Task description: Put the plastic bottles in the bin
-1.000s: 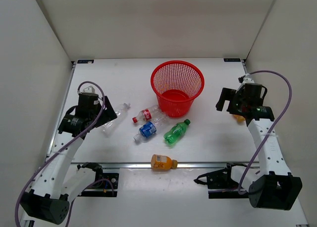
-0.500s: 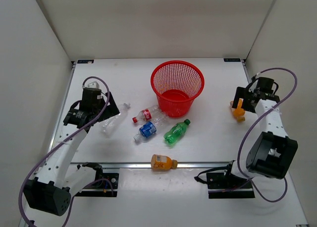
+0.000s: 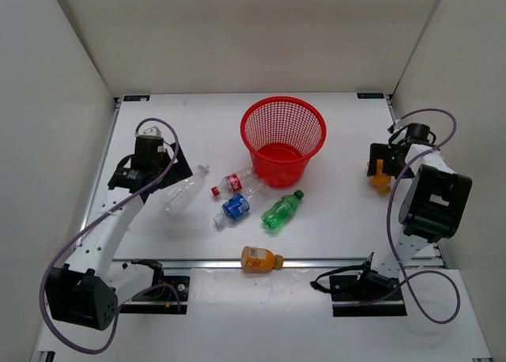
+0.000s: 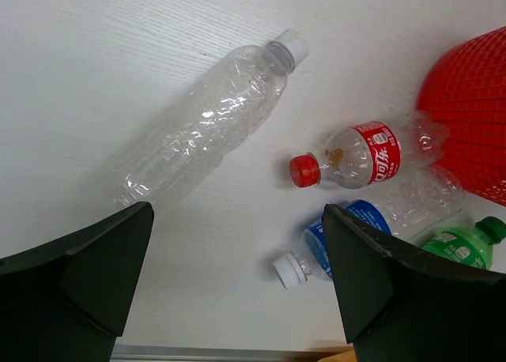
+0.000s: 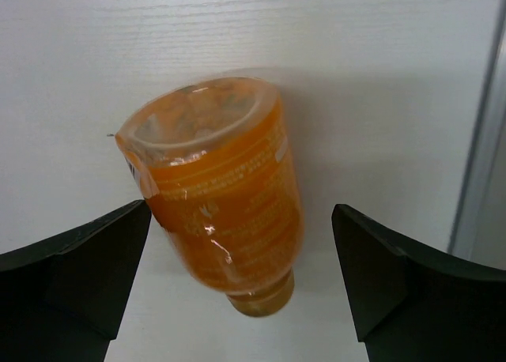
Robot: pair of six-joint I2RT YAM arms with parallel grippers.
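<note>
With jaws fully spread and empty, the left gripper (image 4: 237, 220) hovers just beside the clear bottle (image 4: 205, 129) left of the bin (image 3: 253, 137), and the right gripper (image 5: 241, 216) likewise straddles, apparently without contact, the orange bottle (image 5: 221, 188) right of it, half-hidden from above.

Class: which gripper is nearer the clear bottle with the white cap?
Left. The left gripper hovers right by the clear bottle; the right gripper is across the table, over an orange bottle.
</note>
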